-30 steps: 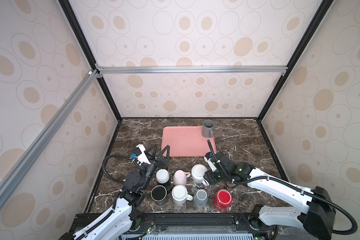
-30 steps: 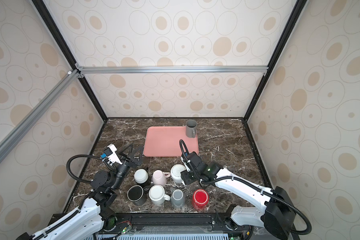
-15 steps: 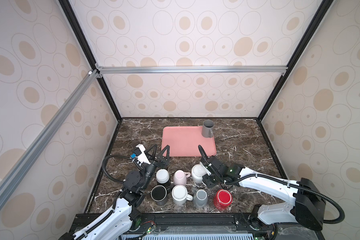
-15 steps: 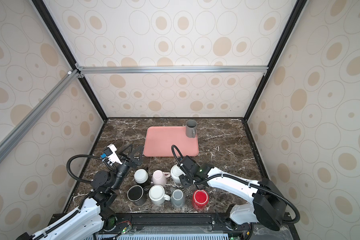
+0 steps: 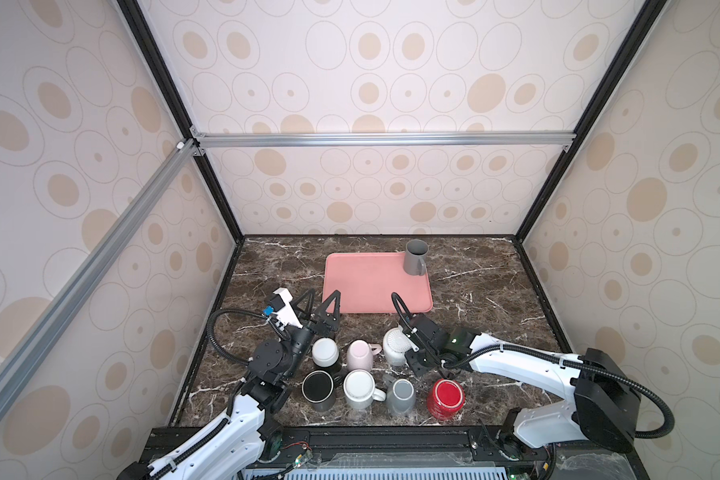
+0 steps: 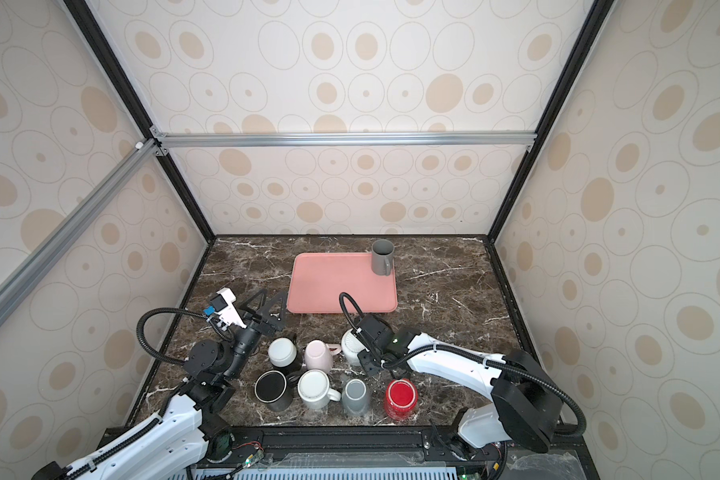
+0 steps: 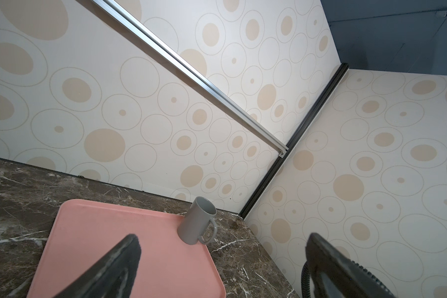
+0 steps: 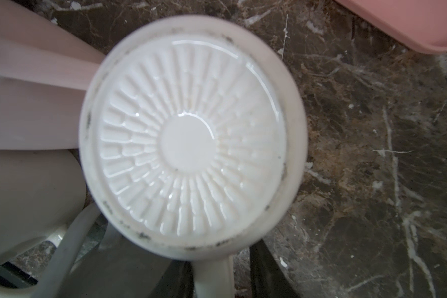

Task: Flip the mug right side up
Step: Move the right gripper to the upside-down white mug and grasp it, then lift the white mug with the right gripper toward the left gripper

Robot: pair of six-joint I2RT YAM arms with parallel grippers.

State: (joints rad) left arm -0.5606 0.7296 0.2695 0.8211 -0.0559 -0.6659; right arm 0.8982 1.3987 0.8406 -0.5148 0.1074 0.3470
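Note:
The mug [image 8: 191,134] is white and stands upside down, its ribbed base facing up; it shows in both top views [image 5: 395,345] [image 6: 351,345], just in front of the pink tray. My right gripper [image 8: 223,277] [image 5: 410,355] sits low at the mug's right side, its jaws on either side of the mug's handle [image 8: 212,276]. One finger lies against the handle, while a narrow gap remains at the other finger [image 8: 265,268]. My left gripper [image 5: 321,297] [image 7: 222,240] hangs wide open and empty above the table, left of the tray.
A tall grey mug [image 5: 415,257] stands upright on the pink tray [image 5: 371,291]. Crowded around the white mug are a pink mug [image 5: 359,354], a white-based mug [image 5: 325,351], a black mug [image 5: 317,386], a white mug [image 5: 360,388], a grey mug [image 5: 402,392] and a red mug [image 5: 445,395].
My right gripper has come down to the white mug and its jaws have narrowed around the handle. The left arm has not moved.

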